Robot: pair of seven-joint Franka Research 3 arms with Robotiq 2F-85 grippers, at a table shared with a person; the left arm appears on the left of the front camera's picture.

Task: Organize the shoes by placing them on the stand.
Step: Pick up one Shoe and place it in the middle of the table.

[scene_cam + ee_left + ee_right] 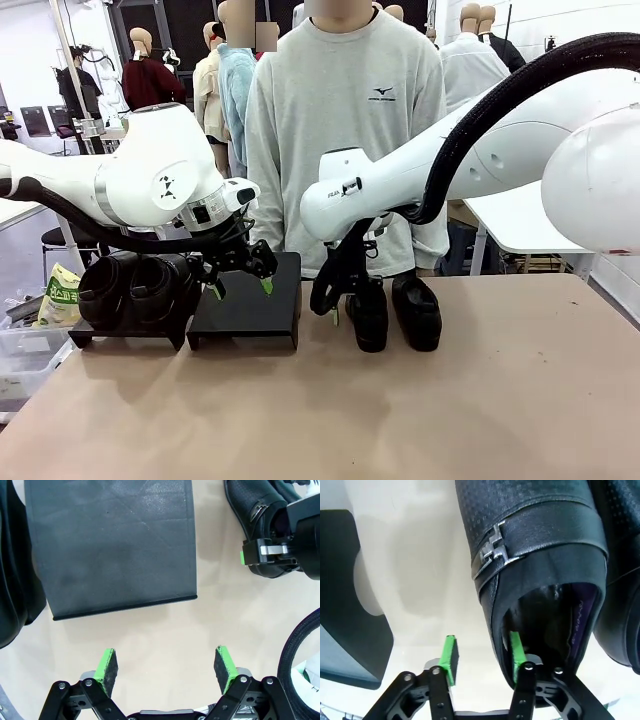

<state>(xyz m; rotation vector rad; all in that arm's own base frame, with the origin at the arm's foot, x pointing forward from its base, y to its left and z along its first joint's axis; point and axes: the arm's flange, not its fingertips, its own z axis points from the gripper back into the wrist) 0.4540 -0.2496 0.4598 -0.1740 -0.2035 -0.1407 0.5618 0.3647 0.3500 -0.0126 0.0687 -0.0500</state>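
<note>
Two black shoes point(367, 315) point(417, 312) stand side by side on the table in front of the person. My right gripper point(343, 306) is down at the left one point(530, 540), which has a metal buckle. One green pad sits inside its opening, the other outside its side wall, with a gap still showing, so the jaws are partly closed and open. The second shoe point(620, 580) lies beside it. Two more shoes point(105, 285) point(160, 285) rest on the left stand point(120, 338). My left gripper point(242, 289) point(166, 662) hangs open, holding nothing, by the front edge of the bare black stand point(250, 312) point(110, 545).
The person stands at the far side of the table, behind the shoes. A clear bin with a green packet point(60, 295) sits off the table's left edge. The near half of the tan table point(400, 420) is bare.
</note>
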